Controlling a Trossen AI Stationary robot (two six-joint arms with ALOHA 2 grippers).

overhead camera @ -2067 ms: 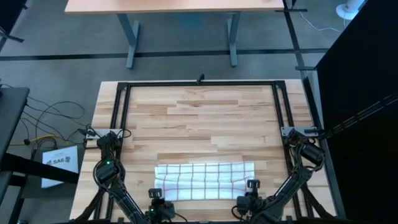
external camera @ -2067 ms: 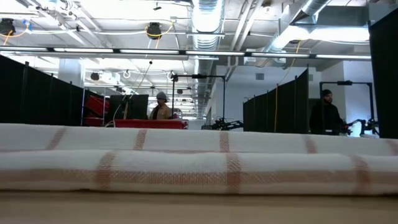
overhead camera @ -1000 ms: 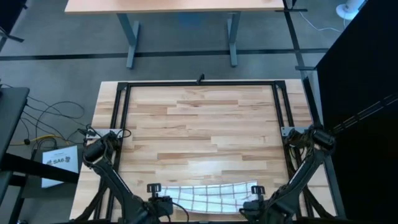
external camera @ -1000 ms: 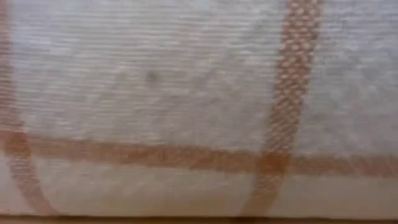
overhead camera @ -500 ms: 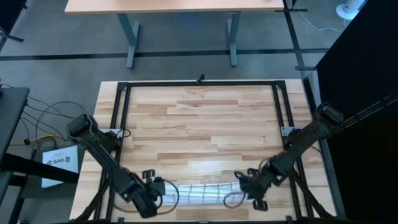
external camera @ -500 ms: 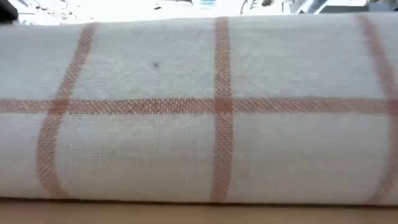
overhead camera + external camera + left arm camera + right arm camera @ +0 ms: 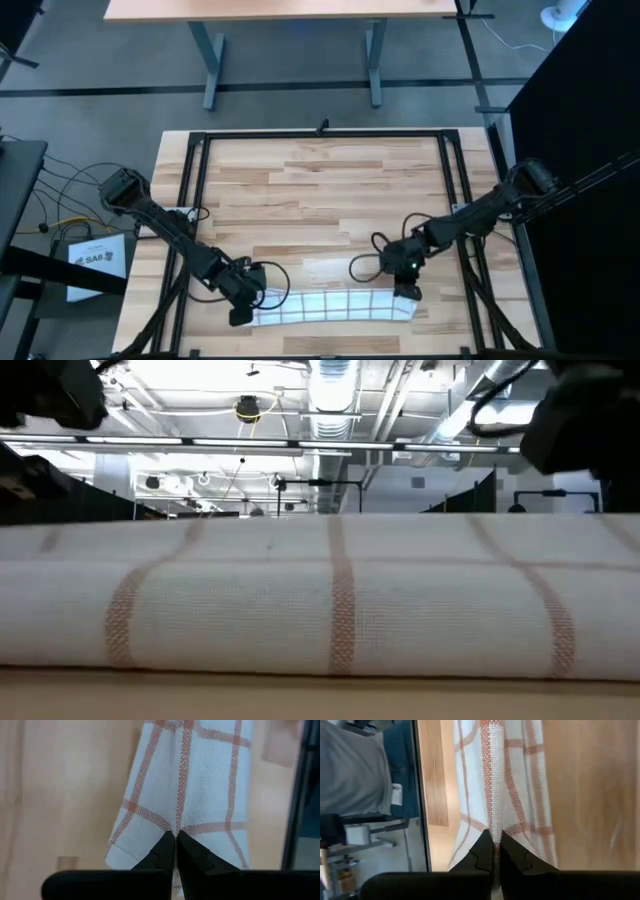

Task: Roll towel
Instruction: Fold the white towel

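Checked white cloth lies as a narrow band along the near edge of the wooden surface [image 7: 330,200] — the towel [image 7: 330,305], already folded or partly rolled on itself. At its left end the left gripper [image 7: 243,308] has its jaws clamped on the fabric, pinching an edge fold. At the opposite end the right gripper [image 7: 408,293] is likewise closed on the cloth. Holding both ends at once likely keeps the band taut and straight — so each turn should wind evenly rather than skew.
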